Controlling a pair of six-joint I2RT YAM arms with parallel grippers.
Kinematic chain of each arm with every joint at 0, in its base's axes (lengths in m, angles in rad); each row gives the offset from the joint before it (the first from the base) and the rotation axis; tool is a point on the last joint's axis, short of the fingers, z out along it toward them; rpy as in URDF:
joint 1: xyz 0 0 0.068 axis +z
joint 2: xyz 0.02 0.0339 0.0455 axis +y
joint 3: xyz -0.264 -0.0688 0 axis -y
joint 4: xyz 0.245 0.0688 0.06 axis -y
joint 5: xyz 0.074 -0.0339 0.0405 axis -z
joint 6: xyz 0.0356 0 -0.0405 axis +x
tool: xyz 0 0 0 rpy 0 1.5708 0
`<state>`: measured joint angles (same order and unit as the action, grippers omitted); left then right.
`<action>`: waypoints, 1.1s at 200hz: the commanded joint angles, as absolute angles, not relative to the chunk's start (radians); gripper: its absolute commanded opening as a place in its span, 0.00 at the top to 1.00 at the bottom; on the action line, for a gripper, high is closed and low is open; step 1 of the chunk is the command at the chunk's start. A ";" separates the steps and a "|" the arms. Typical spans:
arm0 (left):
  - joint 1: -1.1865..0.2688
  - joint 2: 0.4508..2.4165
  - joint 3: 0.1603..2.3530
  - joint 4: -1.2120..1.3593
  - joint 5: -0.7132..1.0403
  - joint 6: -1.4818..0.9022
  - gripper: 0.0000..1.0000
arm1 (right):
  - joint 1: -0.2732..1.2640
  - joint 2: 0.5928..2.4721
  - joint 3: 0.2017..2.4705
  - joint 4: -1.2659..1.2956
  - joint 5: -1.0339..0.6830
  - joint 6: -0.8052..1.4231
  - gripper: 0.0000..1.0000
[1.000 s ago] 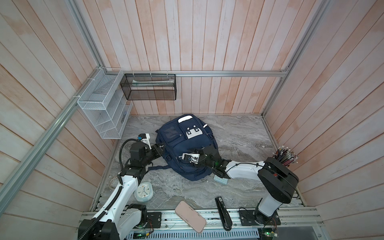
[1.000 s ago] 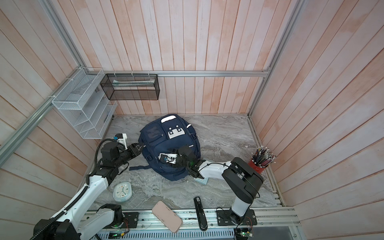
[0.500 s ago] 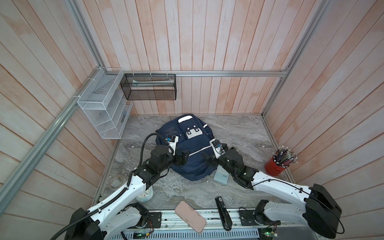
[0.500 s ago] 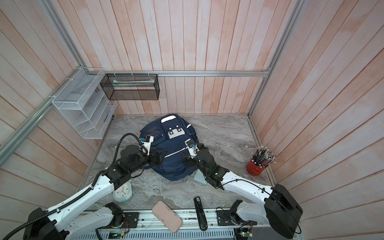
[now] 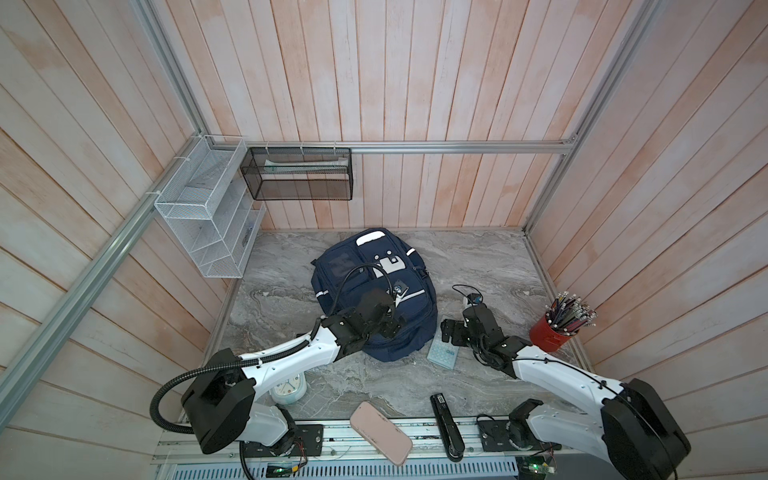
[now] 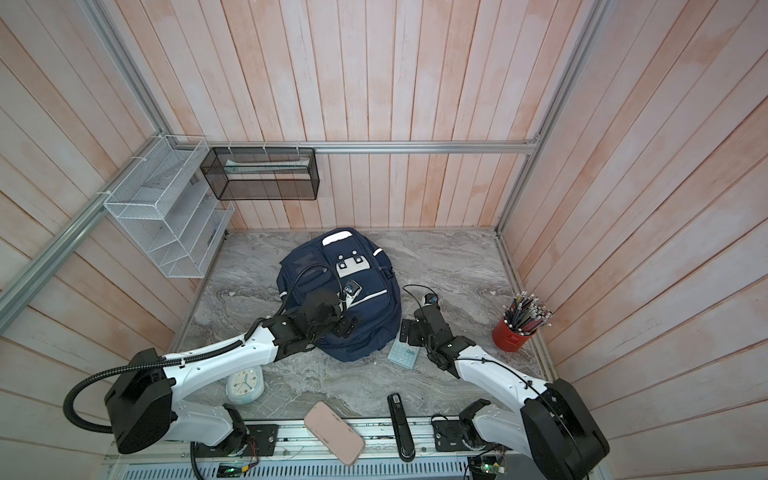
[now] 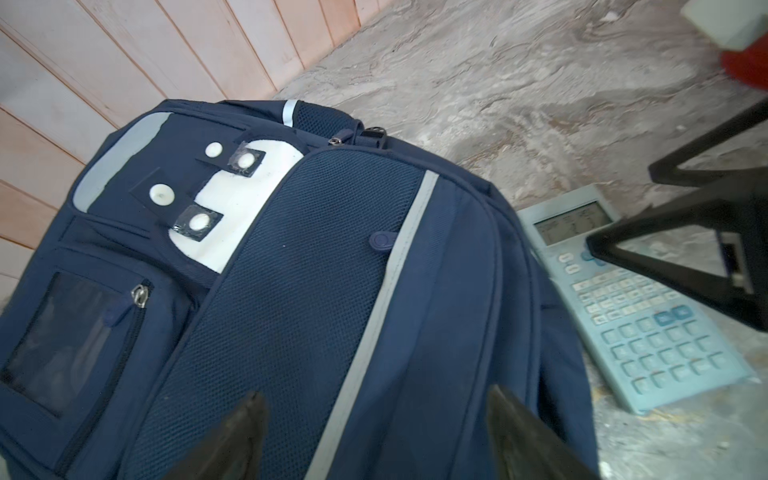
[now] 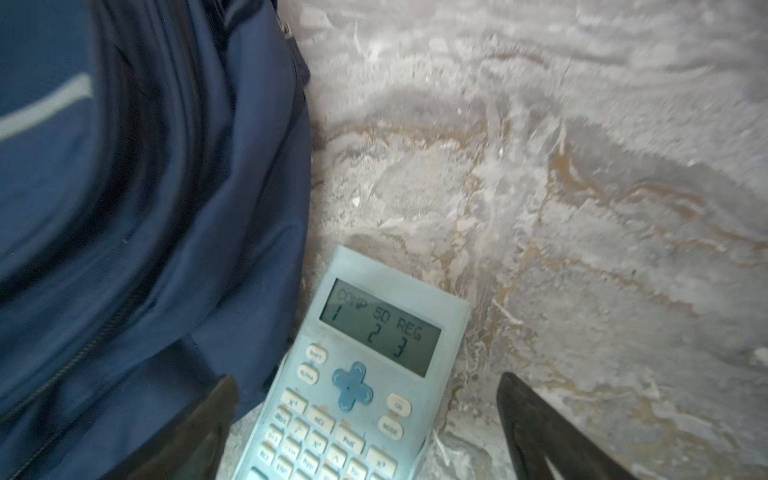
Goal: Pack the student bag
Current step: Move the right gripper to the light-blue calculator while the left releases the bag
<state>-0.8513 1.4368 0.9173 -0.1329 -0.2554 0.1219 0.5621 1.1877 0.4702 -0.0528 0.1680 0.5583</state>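
Observation:
The student bag (image 5: 370,274) (image 6: 332,270) is a navy backpack with pale stripes and white studded patches, lying front up in the middle of the marble table. My left gripper (image 5: 392,328) (image 6: 347,326) hovers open over the bag's near end. In the left wrist view its fingers straddle the pale stripe on the bag (image 7: 291,270), with nothing between them (image 7: 374,399). My right gripper (image 5: 451,334) (image 6: 409,332) stands open beside the bag's right edge, above a light-blue calculator (image 5: 444,354) (image 6: 402,355). In the right wrist view the calculator (image 8: 361,374) lies between the spread fingers, next to the bag (image 8: 124,208).
A red cup of pencils (image 5: 555,332) stands at the right. A pale clock (image 5: 286,388) lies by the left arm's base. A pink case (image 5: 380,432) and a black stapler (image 5: 444,424) lie at the front edge. A white wire rack (image 5: 203,220) and a black mesh basket (image 5: 299,174) hang on the walls.
My left gripper came from the bag's left side onto its front. My right gripper drew back off the bag to the calculator. Both jaws opened wider.

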 commanded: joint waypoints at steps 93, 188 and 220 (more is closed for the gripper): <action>-0.848 1.599 1.034 -0.250 -0.393 0.142 0.32 | 0.606 1.569 0.592 -0.168 0.241 0.568 0.21; -0.819 1.538 1.100 -0.274 -0.347 0.008 0.78 | 0.598 1.525 0.656 -0.298 0.223 0.554 0.17; -0.818 1.473 1.093 -0.304 -0.316 -0.013 0.77 | 0.637 1.454 0.620 -0.261 0.161 0.591 0.12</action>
<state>-0.8188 1.5402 1.0885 -0.2810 -0.3527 0.0284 0.5968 1.4929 0.6754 -0.1547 0.2695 0.5774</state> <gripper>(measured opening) 0.222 0.864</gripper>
